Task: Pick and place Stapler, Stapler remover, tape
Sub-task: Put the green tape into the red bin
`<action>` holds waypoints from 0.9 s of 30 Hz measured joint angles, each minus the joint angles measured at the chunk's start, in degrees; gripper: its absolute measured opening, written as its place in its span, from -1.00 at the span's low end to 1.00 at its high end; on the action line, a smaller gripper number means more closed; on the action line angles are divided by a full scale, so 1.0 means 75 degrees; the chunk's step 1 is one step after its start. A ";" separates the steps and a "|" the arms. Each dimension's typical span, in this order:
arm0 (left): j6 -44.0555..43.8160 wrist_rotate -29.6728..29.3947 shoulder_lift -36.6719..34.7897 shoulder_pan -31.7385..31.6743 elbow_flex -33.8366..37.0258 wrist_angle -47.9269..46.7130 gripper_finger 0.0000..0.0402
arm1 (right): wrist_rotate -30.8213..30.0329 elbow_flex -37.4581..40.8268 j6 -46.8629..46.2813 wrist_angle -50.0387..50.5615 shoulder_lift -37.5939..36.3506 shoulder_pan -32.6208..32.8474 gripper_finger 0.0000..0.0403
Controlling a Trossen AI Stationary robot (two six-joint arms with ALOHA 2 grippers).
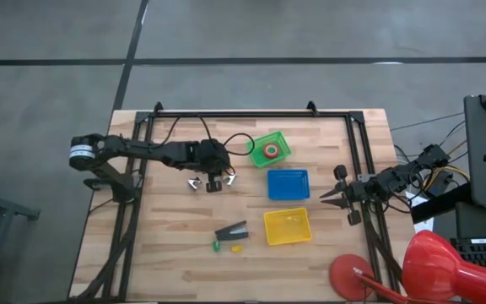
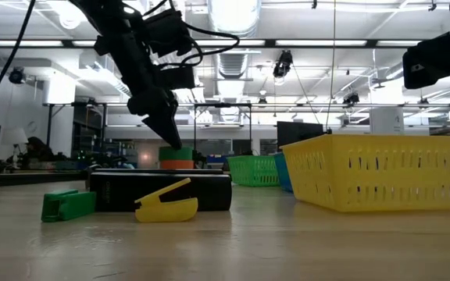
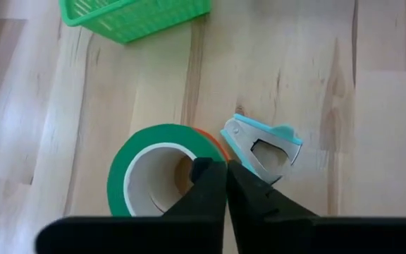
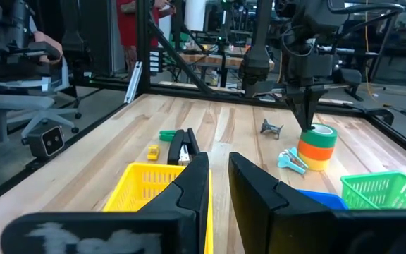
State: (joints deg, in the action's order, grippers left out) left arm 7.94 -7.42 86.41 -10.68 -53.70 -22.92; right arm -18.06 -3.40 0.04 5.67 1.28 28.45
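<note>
The small yellow piece (image 2: pixel 166 207) is lying nearest the low camera, just in front of the stapler (image 2: pixel 162 191), with a green piece (image 2: pixel 67 204) just beside the stapler's end. All three are sitting on the worktop (image 1: pixel 167 262), well apart from both of your claws.

Your left claw (image 3: pixel 217 169) is pointing down at a slant with its fingers pressed together, gripping nothing. Its tips are hovering just over the rim of a green roll (image 3: pixel 129 176). That roll is sitting on top of the tape (image 4: pixel 317 149), so the tape is lying directly beneath this claw. The cyan staple remover (image 3: pixel 266 148) is resting just beside the claw's tips, close against the stack. A small grey metal item (image 4: pixel 271 128) is lying near the claw on the other side.

The green basket (image 1: pixel 283 142) is standing near your left claw and is holding a red roll (image 1: pixel 270 152).

Your right claw (image 4: pixel 219 166) is waiting at the worktop's right edge, its fingers slightly parted and empty. The yellow basket (image 1: pixel 287 226) and blue basket (image 1: pixel 288 183) are sitting between it and your left claw.
</note>
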 joint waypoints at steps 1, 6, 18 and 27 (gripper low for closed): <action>0.0000 -0.0001 0.0000 -0.0003 -0.0009 -0.0006 -0.98 | 0.0000 0.0000 -0.0001 0.0000 0.0000 0.0000 -0.74; 0.0000 -0.0023 0.0000 -0.0008 -0.0114 -0.0038 -0.98 | 0.0000 0.0000 0.0001 0.0000 0.0003 0.0003 -0.74; 0.0119 -0.0020 -0.0012 -0.0005 -0.0372 -0.0018 -0.99 | 0.0000 0.0000 0.0009 0.0000 0.0003 0.0003 -0.74; -0.0487 0.0021 -0.0012 -0.0005 -0.0329 -0.0533 -0.84 | 0.0000 0.0000 0.0007 0.0000 0.0003 0.0000 -0.74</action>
State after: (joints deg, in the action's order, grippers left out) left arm 4.29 -7.26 86.32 -10.72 -56.17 -26.92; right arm -18.06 -3.40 0.09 5.67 1.30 28.45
